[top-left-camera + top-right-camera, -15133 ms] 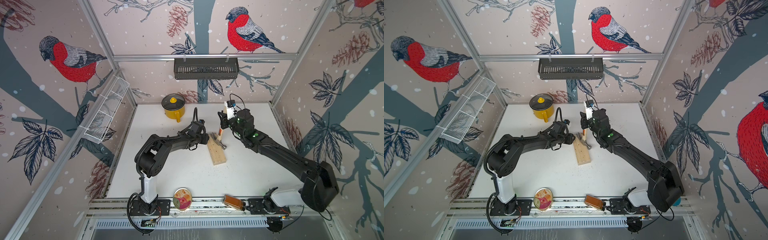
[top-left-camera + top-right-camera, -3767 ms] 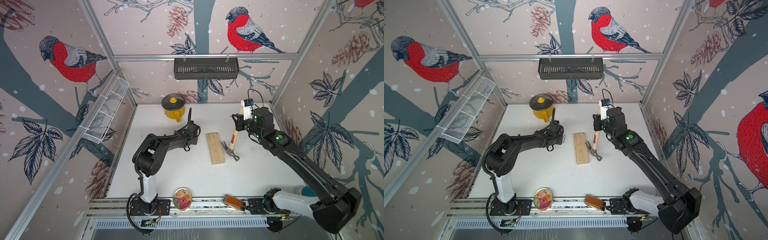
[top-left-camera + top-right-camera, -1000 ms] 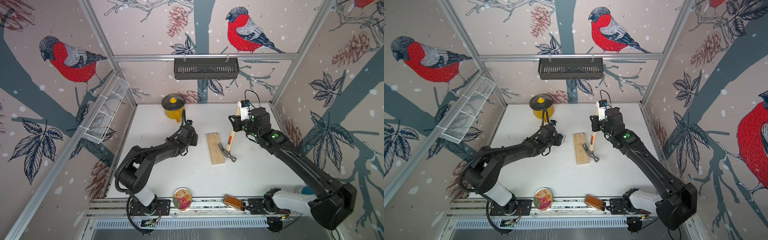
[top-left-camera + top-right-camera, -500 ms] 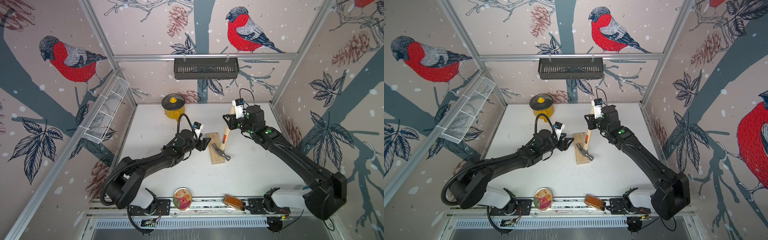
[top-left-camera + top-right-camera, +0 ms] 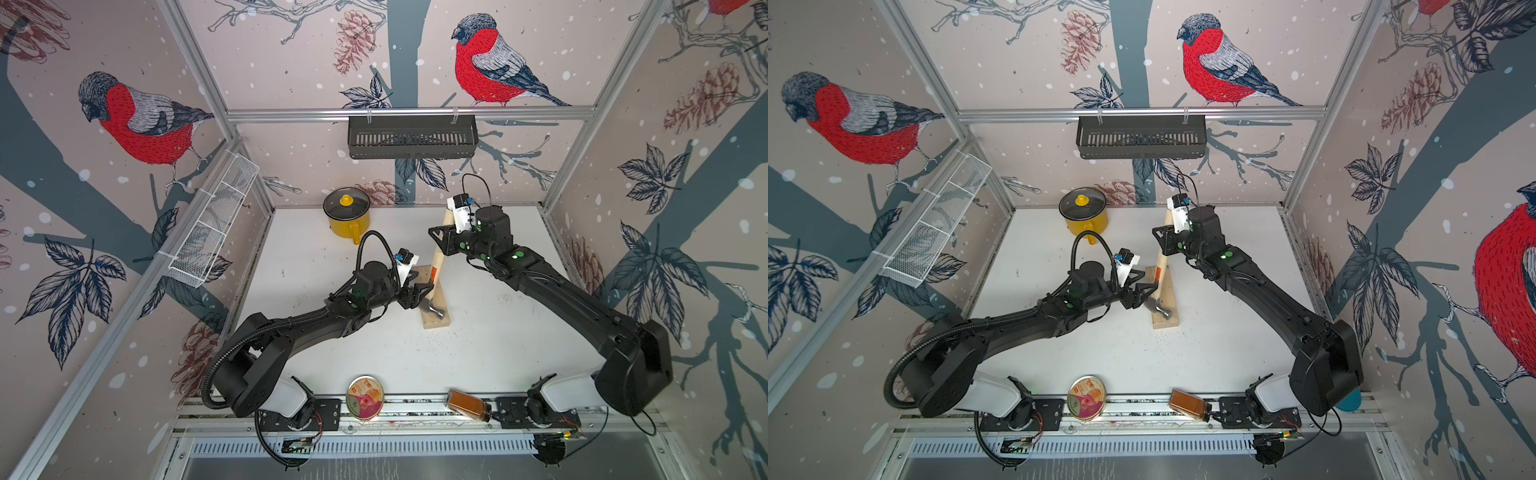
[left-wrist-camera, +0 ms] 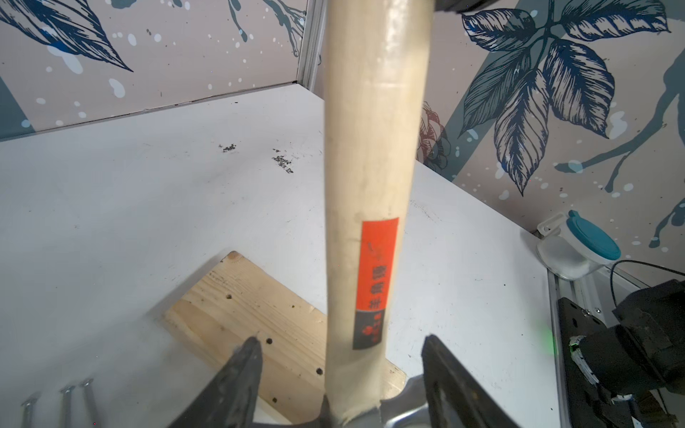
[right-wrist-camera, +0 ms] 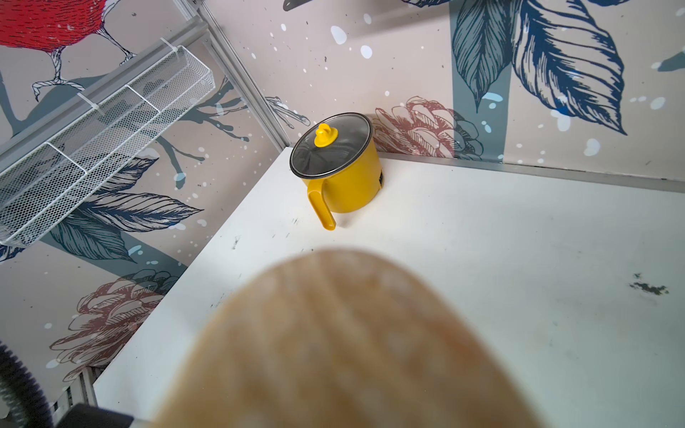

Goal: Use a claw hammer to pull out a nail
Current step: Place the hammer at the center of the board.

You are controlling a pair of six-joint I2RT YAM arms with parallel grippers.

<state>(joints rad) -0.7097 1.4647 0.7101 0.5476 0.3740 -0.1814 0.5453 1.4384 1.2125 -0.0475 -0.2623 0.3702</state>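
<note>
Though grey-headed, claw hammer [image 5: 435, 266] is pale-handled.

Claw hammer [image 6: 370, 148]: pale wood handle, red-orange label ending in a dark grey band, grey steel head. Plank [image 6: 241, 307] was light pine. Counter [image 5: 498, 353] was white, speckled with dark grit. Pot [image 7: 348, 185] at 11 o'clock was yellow, with a dark lid and yellow knob. Walls [image 5: 266, 70] were beige, printed with red-breasted birds, navy leaves, brown pinecones and white flecks. Basket [image 5: 411, 137] black; wire rack [image 5: 208, 232] white.
</note>
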